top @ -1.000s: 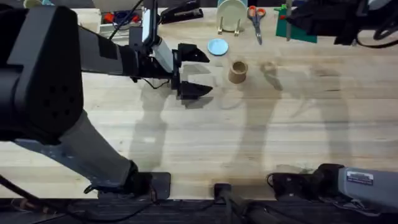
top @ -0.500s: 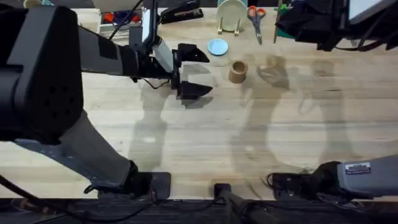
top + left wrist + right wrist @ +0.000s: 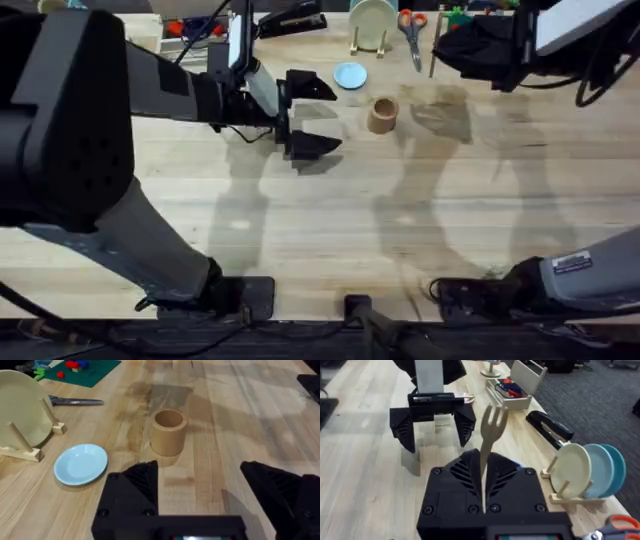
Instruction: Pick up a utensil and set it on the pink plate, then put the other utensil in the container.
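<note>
- The pale wooden plank table (image 3: 330,230) carries every item reported below.
- My left gripper (image 3: 312,115) hangs low over the table's far middle, its two black fingers spread wide with nothing between them.
- My right gripper (image 3: 484,472) is up at the far right of the overhead view, its black fingers pressed together on the handle of the small pale wooden fork (image 3: 490,435).
- The fork stands upright from between those fingers, tines uppermost, clear of the table.
- The small tan-brown cylindrical cup (image 3: 383,115) stands upright just beyond my left fingertips, apart from them and empty inside as my left wrist view shows it.
- The small round light-blue dish (image 3: 350,75) lies flat near the cup, on its far left side.
</note>
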